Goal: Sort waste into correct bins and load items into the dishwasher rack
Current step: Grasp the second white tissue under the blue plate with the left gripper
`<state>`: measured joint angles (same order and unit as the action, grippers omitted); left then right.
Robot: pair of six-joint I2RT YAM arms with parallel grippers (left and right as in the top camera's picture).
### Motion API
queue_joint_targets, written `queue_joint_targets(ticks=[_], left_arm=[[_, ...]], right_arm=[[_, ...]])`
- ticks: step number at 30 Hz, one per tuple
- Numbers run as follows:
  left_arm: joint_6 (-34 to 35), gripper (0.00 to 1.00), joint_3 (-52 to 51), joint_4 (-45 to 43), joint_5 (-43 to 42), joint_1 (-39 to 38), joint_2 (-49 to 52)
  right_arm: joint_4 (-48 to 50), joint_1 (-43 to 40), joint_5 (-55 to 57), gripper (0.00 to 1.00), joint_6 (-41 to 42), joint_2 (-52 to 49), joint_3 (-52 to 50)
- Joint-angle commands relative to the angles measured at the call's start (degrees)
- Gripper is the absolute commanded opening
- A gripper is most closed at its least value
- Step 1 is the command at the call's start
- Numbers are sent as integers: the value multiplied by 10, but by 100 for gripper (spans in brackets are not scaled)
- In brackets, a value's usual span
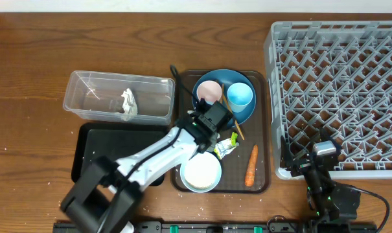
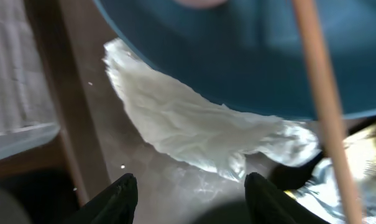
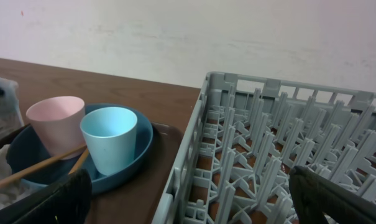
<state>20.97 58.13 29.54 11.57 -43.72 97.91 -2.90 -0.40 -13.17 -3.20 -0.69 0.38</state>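
Note:
My left gripper (image 1: 207,125) (image 2: 194,196) is open and hovers low over a crumpled white tissue (image 2: 194,130) that lies on the brown tray against the rim of the blue plate (image 1: 242,113) (image 2: 237,56). The pink cup (image 1: 209,92) (image 3: 54,121) and the light blue cup (image 1: 240,96) (image 3: 110,140) stand on the plate. Chopsticks (image 1: 237,127) (image 2: 321,106) lean across its edge. The wrapper (image 1: 225,147), carrot (image 1: 251,165) and white bowl (image 1: 201,173) lie on the tray. My right gripper (image 1: 312,157) (image 3: 191,193) is open and empty at the front left corner of the grey rack (image 1: 338,90) (image 3: 287,143).
The clear tub (image 1: 85,103) at the left holds one tissue (image 1: 128,103). The black tray (image 1: 105,145) lies in front of it, partly under my left arm. The brown serving tray (image 1: 264,129) sits between the bins and the rack. A few rice grains (image 2: 122,166) dot the tray.

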Motion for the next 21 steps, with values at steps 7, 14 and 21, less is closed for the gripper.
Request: queue_joint_targets(ticks=[7, 14, 21], left_arm=[[-13, 58, -6, -3, 11, 0, 43], [-21, 23, -5, -3, 12, 0, 42], [-21, 6, -4, 0, 30, 0, -6]], right_arm=[[-3, -4, 3, 99, -3, 3, -1], [-3, -4, 3, 99, -3, 3, -1], [-3, -4, 3, 99, -3, 3, -1]])
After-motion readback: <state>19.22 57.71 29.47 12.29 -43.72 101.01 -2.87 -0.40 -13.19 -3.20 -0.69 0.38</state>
